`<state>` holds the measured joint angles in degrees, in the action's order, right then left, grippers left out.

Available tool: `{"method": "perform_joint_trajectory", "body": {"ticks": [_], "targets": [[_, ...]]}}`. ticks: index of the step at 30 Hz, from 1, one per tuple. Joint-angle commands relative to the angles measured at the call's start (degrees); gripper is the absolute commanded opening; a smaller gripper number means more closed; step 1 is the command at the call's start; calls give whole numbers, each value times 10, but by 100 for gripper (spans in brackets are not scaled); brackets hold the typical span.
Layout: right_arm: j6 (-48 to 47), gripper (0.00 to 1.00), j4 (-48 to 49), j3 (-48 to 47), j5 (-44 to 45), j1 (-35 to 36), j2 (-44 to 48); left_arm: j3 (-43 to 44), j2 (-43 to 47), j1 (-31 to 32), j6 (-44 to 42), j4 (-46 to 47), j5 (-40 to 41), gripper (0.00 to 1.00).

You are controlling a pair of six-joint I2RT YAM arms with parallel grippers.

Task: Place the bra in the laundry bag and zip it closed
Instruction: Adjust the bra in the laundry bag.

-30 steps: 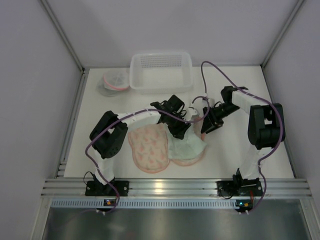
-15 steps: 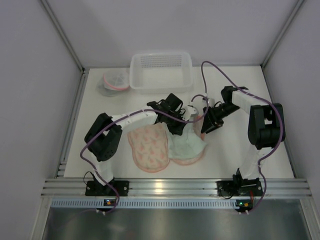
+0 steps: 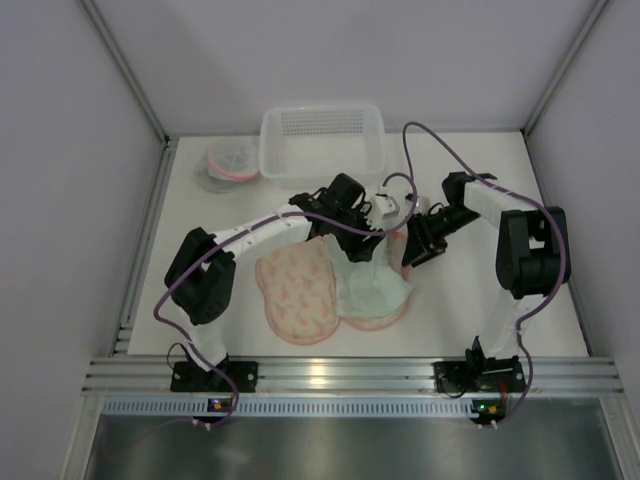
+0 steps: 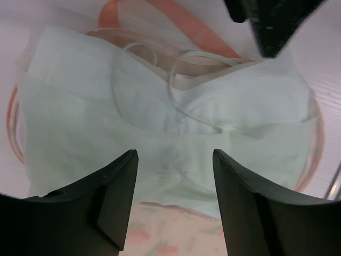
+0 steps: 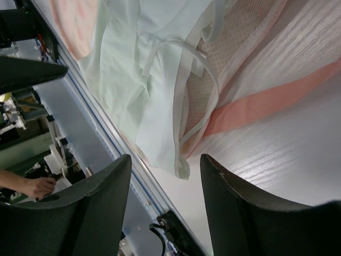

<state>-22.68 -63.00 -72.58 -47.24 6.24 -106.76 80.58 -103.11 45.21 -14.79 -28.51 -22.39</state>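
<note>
Left gripper (image 4: 173, 156) has backed off toward 12 o'clock, fingers spread and empty, with the right gripper (image 5: 165, 160) equally wide at 3 o'clock — the bra (image 3: 372, 290) lies loose on the open laundry bag (image 3: 295, 292), so folding over and zipping remain.

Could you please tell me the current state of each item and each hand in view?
laundry bag: unzipped, spread open flat.
bra: lying on one half of the bag, uncovered, straps loose.
left hand: open, above the bra, holding nothing.
right hand: open, holding nothing.
basket: upright, empty.
</note>
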Motion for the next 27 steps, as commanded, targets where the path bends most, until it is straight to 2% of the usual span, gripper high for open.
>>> {"method": "perform_joint_trajectory", "body": {"ticks": [1, 4, 5, 10, 13, 14, 16, 17, 18, 20, 27], "targets": [[1, 56, 7, -23, -14, -5, 19, 48, -40, -19, -7, 14, 60, 64], [0, 62, 4, -22, -14, -5, 21, 69, -75, -21, -22, 15, 77, 65], [-1, 67, 5, -20, -14, -4, 22, 74, -82, -21, -24, 15, 85, 65], [-4, 71, 5, -12, -7, -4, 33, 65, -114, -21, -32, 15, 83, 63], [-8, 72, 6, -3, -4, -4, 38, 51, -108, -21, -28, 15, 56, 46], [-10, 72, 6, 0, -4, -5, 38, 44, -105, -20, -27, 15, 49, 33], [-10, 72, 8, 3, -4, -4, 37, 38, -90, -20, -24, 14, 30, 20], [-11, 72, 8, 2, -6, -5, 37, 34, -76, -19, -21, 14, 24, 9], [-10, 72, 8, 1, -6, -5, 36, 32, -68, -19, -17, 15, 19, 4], [-9, 72, 7, 0, -8, -5, 34, 31, -45, -19, -12, 15, 8, 0], [-8, 72, 7, -8, -13, -4, 26, 45, -1, -18, 14, 14, -49, 0]]}}
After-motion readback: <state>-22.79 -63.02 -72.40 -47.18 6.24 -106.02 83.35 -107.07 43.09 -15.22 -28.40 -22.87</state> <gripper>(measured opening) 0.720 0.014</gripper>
